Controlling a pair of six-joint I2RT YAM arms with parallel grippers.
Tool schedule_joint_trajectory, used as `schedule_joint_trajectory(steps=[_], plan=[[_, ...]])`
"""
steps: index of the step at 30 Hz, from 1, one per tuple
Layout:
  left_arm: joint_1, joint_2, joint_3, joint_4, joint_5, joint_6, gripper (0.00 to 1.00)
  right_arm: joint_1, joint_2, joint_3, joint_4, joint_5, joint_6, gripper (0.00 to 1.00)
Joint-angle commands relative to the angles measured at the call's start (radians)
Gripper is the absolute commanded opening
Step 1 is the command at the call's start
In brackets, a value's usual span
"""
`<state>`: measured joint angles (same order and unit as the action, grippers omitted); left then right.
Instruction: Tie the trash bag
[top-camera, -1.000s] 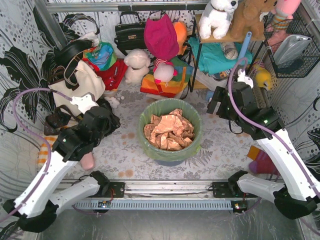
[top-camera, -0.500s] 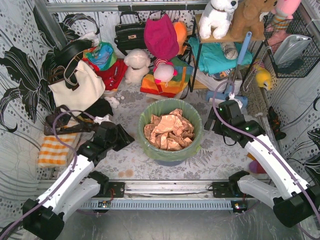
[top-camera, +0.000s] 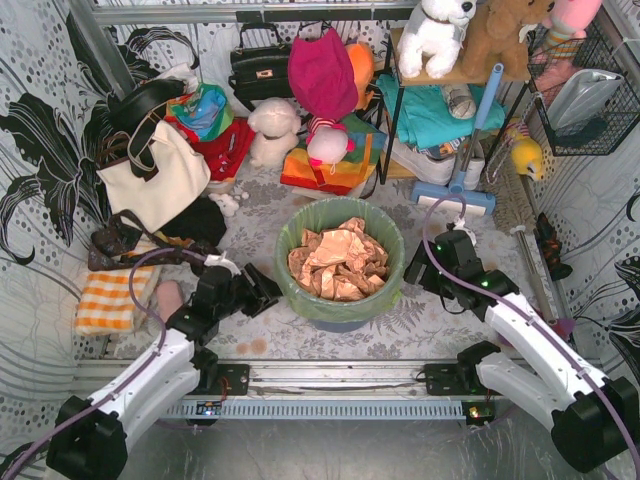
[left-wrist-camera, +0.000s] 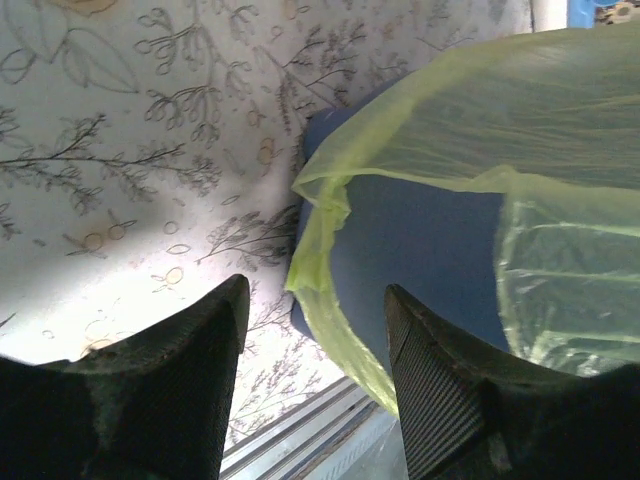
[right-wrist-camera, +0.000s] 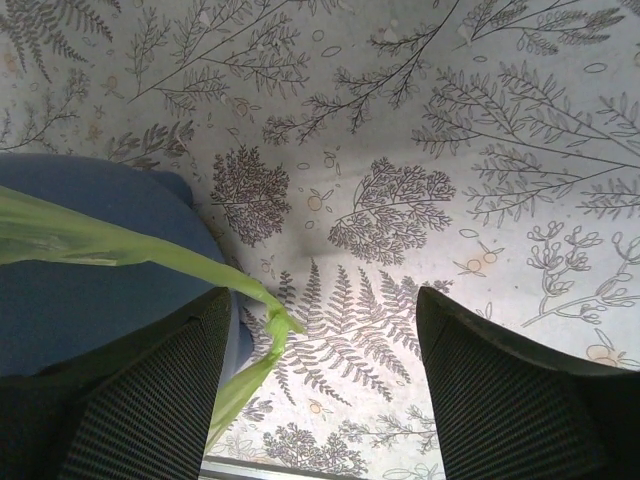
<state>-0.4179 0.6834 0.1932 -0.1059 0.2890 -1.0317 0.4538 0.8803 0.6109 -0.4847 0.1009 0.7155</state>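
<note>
The lime-green trash bag (top-camera: 340, 222) lines the blue-grey round bin (top-camera: 338, 322) at the table's middle, with tan crumpled paper (top-camera: 338, 260) inside. Its rim is folded over the bin. My left gripper (top-camera: 262, 292) is open just left of the bin; in the left wrist view (left-wrist-camera: 315, 300) the bag's hanging edge (left-wrist-camera: 318, 250) lies between the fingers, untouched. My right gripper (top-camera: 412, 270) is open just right of the bin; in the right wrist view (right-wrist-camera: 325, 310) a twisted flap of the bag (right-wrist-camera: 262, 330) hangs near the left finger (right-wrist-camera: 150, 400).
A cream tote bag (top-camera: 160, 175), black handbag (top-camera: 260, 65), plush toys (top-camera: 275, 130) and a shelf (top-camera: 440, 80) crowd the back. An orange striped cloth (top-camera: 105, 300) lies left. A blue mop (top-camera: 460, 185) stands back right. The metal rail (top-camera: 340, 378) runs along the near edge.
Both arms have come down and inward from high positions to either side of the bin. Both grippers now sit low beside the bag's rim. The bag has not moved.
</note>
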Motion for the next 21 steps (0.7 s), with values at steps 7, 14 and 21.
schedule_joint_trajectory(steps=[7, 14, 21], plan=[[0.005, 0.108, 0.006, 0.146, 0.052, 0.038, 0.63, -0.005, -0.041, -0.112, 0.15, -0.099, 0.087, 0.73], [0.005, 0.172, -0.005, 0.232, 0.099, 0.054, 0.61, -0.005, -0.092, -0.178, 0.178, -0.13, 0.126, 0.71], [0.006, 0.22, 0.025, 0.182, 0.099, 0.105, 0.59, -0.005, -0.086, -0.263, 0.315, -0.228, 0.179, 0.61]])
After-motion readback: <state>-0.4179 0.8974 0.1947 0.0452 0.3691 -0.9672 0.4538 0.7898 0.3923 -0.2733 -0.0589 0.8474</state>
